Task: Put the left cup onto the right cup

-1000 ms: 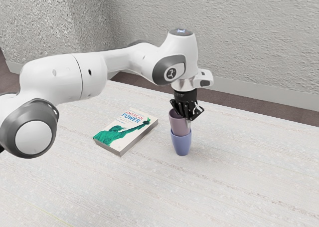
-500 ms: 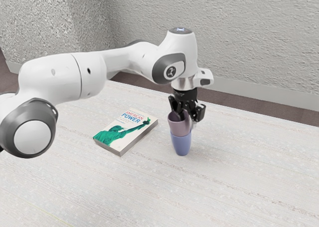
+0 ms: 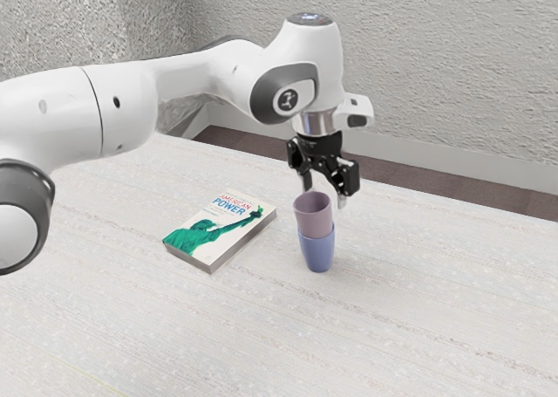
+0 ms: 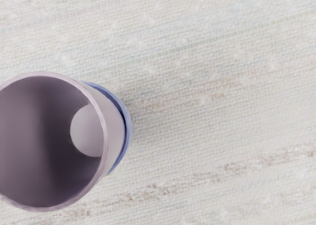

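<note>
A mauve cup [image 3: 312, 214] stands upright, nested in a blue cup [image 3: 316, 250] on the table. My gripper [image 3: 324, 190] hangs just above the mauve cup's rim, open, with nothing between its fingers. In the wrist view I look down into the mauve cup [image 4: 49, 141], and the blue cup's rim [image 4: 124, 123] shows as a thin arc beside it.
A book with a green cover [image 3: 220, 229] lies flat on the table to the exterior view's left of the cups. The pale table [image 3: 418, 318] stretches on all sides; a wall runs behind it.
My gripper let go of the mauve cup and rose off it. The mauve cup stays nested in the blue cup.
</note>
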`<state>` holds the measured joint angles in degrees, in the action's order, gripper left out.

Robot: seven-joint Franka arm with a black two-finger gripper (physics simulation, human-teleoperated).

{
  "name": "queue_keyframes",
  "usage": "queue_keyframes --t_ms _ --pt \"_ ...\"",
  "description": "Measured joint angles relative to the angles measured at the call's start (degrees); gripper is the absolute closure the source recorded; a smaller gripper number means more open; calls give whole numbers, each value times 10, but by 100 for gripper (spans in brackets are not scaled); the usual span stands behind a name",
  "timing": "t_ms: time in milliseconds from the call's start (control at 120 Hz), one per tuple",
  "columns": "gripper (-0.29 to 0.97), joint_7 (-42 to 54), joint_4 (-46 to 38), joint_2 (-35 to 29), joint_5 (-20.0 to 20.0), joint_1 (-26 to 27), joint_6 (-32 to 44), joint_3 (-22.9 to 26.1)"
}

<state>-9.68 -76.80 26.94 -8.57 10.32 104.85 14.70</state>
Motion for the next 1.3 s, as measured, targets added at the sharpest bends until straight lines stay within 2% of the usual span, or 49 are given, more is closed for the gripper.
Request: queue_keyframes --t_ms 283,858,1050,1300 --pt "2 2 -68 -82 18 25 -8 -33" --pt "0 20 -143 -194 52 42 -80 -77" --pt "0 30 -160 -213 61 57 -93 -110" --pt "0 40 -159 -221 63 68 -106 -128"
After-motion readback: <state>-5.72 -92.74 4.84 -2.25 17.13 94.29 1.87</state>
